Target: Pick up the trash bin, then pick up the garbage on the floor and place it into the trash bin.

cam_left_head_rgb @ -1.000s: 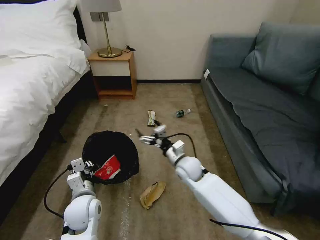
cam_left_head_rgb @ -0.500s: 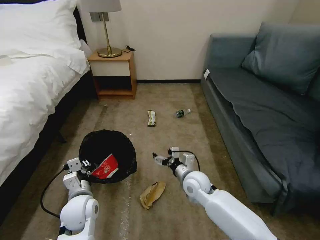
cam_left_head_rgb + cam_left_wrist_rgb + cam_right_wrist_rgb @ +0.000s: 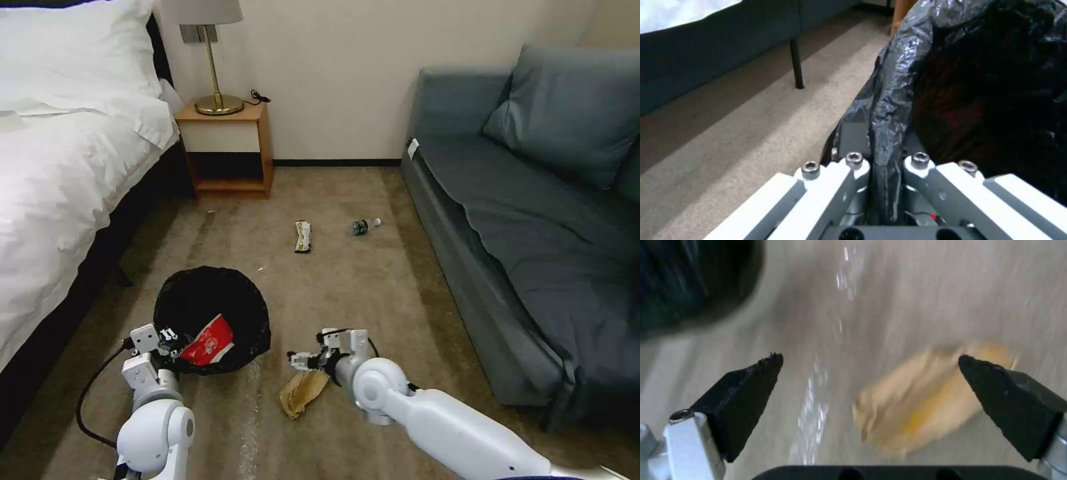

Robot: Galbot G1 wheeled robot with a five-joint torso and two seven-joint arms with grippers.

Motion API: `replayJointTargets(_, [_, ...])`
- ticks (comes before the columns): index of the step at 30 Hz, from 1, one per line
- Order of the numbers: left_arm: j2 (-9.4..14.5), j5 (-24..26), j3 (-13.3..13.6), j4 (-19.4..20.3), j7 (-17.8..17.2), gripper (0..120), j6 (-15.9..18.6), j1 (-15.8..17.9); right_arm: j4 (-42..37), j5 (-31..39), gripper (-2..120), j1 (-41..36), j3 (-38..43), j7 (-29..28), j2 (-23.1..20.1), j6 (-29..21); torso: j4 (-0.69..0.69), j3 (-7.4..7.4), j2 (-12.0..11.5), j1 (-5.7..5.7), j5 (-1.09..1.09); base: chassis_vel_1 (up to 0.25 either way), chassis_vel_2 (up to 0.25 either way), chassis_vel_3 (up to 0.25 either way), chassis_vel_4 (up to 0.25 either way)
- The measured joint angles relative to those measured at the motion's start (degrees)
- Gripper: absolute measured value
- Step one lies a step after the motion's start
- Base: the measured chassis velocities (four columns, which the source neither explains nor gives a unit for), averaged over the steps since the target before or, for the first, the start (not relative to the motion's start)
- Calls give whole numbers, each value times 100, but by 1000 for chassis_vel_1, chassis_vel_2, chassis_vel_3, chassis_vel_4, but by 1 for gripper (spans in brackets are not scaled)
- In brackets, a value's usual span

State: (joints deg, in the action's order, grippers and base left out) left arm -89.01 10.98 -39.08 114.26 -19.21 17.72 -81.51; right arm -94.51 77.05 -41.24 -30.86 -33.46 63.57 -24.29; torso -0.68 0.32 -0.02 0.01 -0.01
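left pincer [image 3: 880, 173] clamped on trash bin [image 3: 212, 313] rim | right pincer [image 3: 871, 373] spread wide above brown paper [image 3: 920, 403]

The trash bin [image 3: 212, 320] wears a thin black plastic bag [image 3: 889, 100], glossy and crinkled, pinched between the smooth white plastic links and steel screws of the left gripper [image 3: 882, 186]. Beside the bin on the matt, short-piled carpet [image 3: 347, 273] lies crumpled brown paper [image 3: 303, 392], dull and creased. The right gripper [image 3: 871, 376] has rough matt black pads [image 3: 746, 390].
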Motion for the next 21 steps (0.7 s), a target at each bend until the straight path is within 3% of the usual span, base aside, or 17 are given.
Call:
replayJointTargets(7, [-55,-49,41,-16,6,3,-33,20,402,54,100,-306,100,-375,458,-192,0,0,0,0,1,0,0,0,0])
replayJointTargets(21, [-160,-239,133,-53,10,3,-42,46,1298,-426,100,-436,471,49,913,-116,-1,0,0,0,0,0,0,0,0])
